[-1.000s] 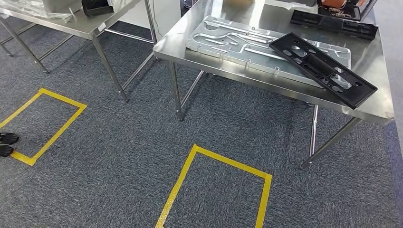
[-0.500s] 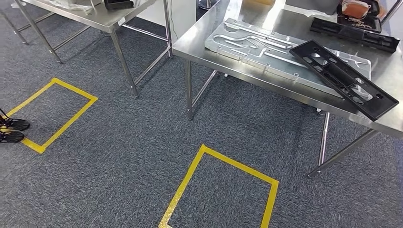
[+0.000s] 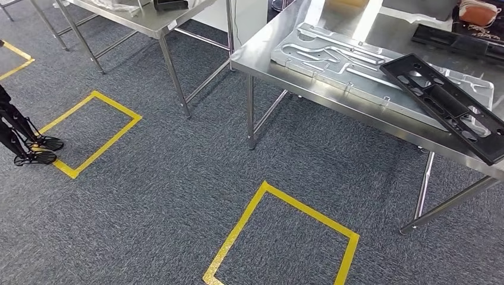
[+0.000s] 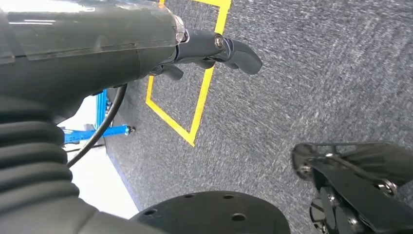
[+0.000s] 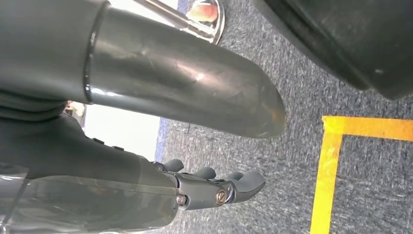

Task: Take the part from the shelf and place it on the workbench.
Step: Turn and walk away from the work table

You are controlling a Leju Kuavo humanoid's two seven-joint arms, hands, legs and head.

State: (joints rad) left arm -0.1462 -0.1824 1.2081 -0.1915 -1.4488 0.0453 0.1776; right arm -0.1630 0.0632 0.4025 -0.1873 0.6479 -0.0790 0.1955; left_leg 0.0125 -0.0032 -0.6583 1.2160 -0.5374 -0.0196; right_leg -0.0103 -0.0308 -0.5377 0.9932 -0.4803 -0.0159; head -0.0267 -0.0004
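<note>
A long black plastic part point(image 3: 451, 107) with several cut-outs lies slanted on a ribbed metal plate point(image 3: 333, 56) on the steel workbench point(image 3: 270, 50) at the upper right of the head view. Its near end reaches the bench's front edge. My left hand point(image 4: 214, 48) hangs above the grey carpet with its fingers stretched out and nothing in them. My right hand point(image 5: 219, 187) also hangs over the carpet, fingers apart and empty.
A second steel table point(image 3: 148, 21) stands at the upper left. Yellow tape squares point(image 3: 238, 237) point(image 3: 107, 127) mark the carpet. A black humanoid robot's feet point(image 3: 32, 151) rest at the left edge. Another black tray point(image 3: 457, 41) lies at the workbench's back.
The camera has turned left: the whole scene has slid to the right in the picture, and the black humanoid robot at the left shows more. The part lies where it was on the plate.
</note>
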